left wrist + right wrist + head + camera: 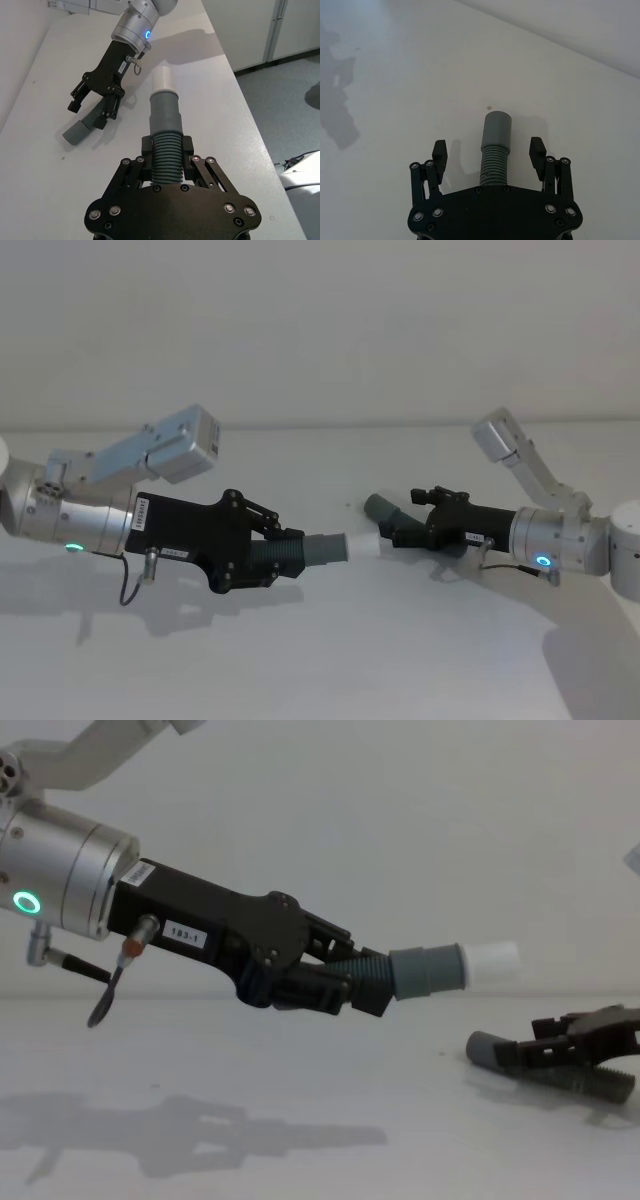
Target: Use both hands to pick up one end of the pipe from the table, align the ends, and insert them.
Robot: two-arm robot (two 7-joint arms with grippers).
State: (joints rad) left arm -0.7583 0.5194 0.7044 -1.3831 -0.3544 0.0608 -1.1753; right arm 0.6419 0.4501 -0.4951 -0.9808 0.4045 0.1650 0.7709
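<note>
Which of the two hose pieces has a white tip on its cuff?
The hose piece clamped in the left gripper: its grey cuff ends in a white tip. The other piece, between the right gripper's open fingers, has a plain grey cuff.

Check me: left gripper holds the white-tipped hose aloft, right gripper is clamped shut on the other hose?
No: the right wrist view shows the right gripper open, its fingers apart from the other hose. The left gripper does hold the white-tipped hose aloft.

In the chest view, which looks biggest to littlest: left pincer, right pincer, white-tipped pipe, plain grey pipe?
1. left pincer, close to the camera.
2. white-tipped pipe and right pincer look alike; the pincer is cut off.
3. plain grey pipe, partly hidden.
</note>
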